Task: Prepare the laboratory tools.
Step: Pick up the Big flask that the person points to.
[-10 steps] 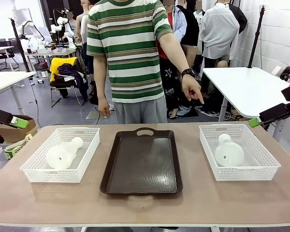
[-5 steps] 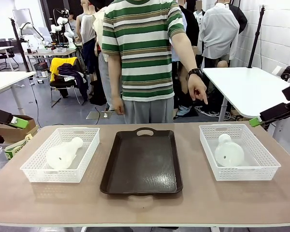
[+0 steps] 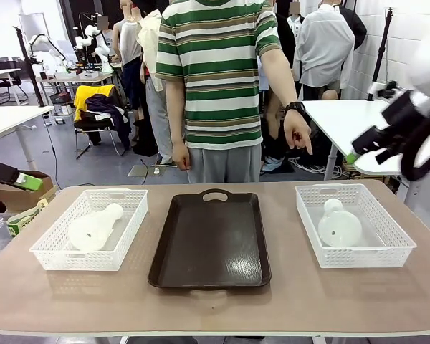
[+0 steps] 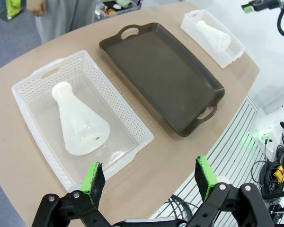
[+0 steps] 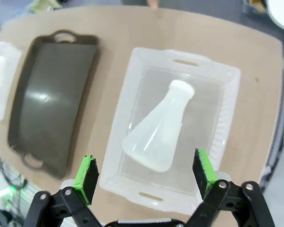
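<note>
A light brown table [image 3: 72,301] spans the front view. A person in a green, white and brown striped shirt [image 3: 222,79] stands at its far edge, one hand [image 3: 299,136] pointing a finger downward.

A dark brown rectangular tray with handle cut-outs [image 3: 211,240] lies bare at the table's middle. A white lattice plastic basket sits on each side of it, the left basket [image 3: 54,259] and the right basket [image 3: 358,259].

Each basket holds one translucent white plastic conical flask with a white cap, lying on its side.

The left flask [image 4: 80,120] lies beyond the jaws of the left gripper [image 4: 149,175], ahead of one green pad rather than centred between the two. Its long axis runs roughly along the basket's length. The wide round base is nearer the jaws and the capped neck points away from them. The tray lies farther out, ahead of the other pad.

The right flask [image 5: 158,127] lies straight ahead of the jaws of the right gripper [image 5: 144,170], between the lines of its two fingers. Its long axis slants along its basket, base nearer the jaws and cap pointing away.

Both grippers hang well above the table. The jaws of each are spread fully wide and grip nothing. In the front view the right gripper looks blurred.
</note>
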You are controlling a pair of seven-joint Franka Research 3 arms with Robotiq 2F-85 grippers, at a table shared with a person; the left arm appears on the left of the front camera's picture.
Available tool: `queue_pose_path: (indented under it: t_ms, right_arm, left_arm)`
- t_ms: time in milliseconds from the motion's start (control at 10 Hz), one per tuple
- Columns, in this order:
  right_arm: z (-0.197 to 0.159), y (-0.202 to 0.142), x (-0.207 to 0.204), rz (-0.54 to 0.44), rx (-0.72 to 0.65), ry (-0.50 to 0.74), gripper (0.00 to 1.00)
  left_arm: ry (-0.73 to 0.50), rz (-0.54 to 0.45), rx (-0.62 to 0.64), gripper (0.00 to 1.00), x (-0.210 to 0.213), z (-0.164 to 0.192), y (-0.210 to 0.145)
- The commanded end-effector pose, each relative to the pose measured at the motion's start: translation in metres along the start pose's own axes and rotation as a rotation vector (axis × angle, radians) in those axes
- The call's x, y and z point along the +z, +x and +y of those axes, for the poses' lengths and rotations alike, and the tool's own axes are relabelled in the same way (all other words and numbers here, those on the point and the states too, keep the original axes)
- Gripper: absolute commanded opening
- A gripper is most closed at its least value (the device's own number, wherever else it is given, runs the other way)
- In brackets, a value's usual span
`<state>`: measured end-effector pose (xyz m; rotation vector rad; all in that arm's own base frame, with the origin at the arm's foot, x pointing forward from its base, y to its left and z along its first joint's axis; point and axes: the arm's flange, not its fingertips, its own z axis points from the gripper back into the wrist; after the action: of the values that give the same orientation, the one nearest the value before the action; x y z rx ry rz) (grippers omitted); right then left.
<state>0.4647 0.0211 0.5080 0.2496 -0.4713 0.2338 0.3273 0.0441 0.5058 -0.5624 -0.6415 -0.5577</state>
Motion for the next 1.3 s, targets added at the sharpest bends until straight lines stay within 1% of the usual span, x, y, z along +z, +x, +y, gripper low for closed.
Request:
queue_pose_path:
  t_ms: [0, 100, 300, 500, 600, 700, 800, 900, 1100, 1200]
  right_arm:
    - [0.013, 0.049, -0.023, 0.137, -0.14, -0.153, 1.0]
    - [0.018, 0.067, -0.041, 0.181, -0.179, -0.188, 1.0]
    - [0.018, 0.084, -0.078, 0.288, -0.291, -0.327, 1.0]
    - [0.011, 0.086, -0.115, 0.365, -0.332, -0.321, 1.0]
    - [0.004, 0.085, -0.129, 0.389, -0.358, -0.319, 1.0]
    - [0.0, 0.079, -0.142, 0.41, -0.378, -0.305, 1.0]
    - [-0.009, 0.077, -0.152, 0.399, -0.407, -0.295, 1.0]
    - [-0.013, 0.072, -0.16, 0.43, -0.434, -0.296, 1.0]
    - [-0.019, 0.062, -0.172, 0.438, -0.454, -0.288, 1.0]
    - [-0.02, 0.055, -0.165, 0.396, -0.444, -0.277, 1.0]
  left_arm:
    - [-0.018, -0.012, -0.011, 1.0, 0.001, 0.003, -0.001]
    - [-0.018, -0.012, -0.011, 1.0, 0.001, 0.003, -0.001]
    - [-0.018, -0.012, -0.011, 1.0, 0.001, 0.003, -0.001]
    - [-0.018, -0.012, -0.011, 1.0, 0.001, 0.003, -0.001]
    - [-0.018, -0.012, -0.011, 1.0, 0.001, 0.003, -0.001]
    - [-0.018, -0.012, -0.011, 1.0, 0.001, 0.003, -0.001]
    - [-0.018, -0.012, -0.011, 1.0, 0.001, 0.003, -0.001]
    - [-0.018, -0.012, -0.011, 1.0, 0.001, 0.003, -0.001]
    - [-0.018, -0.012, -0.011, 1.0, 0.001, 0.003, -0.001]
    - [-0.018, -0.012, -0.011, 1.0, 0.001, 0.003, -0.001]
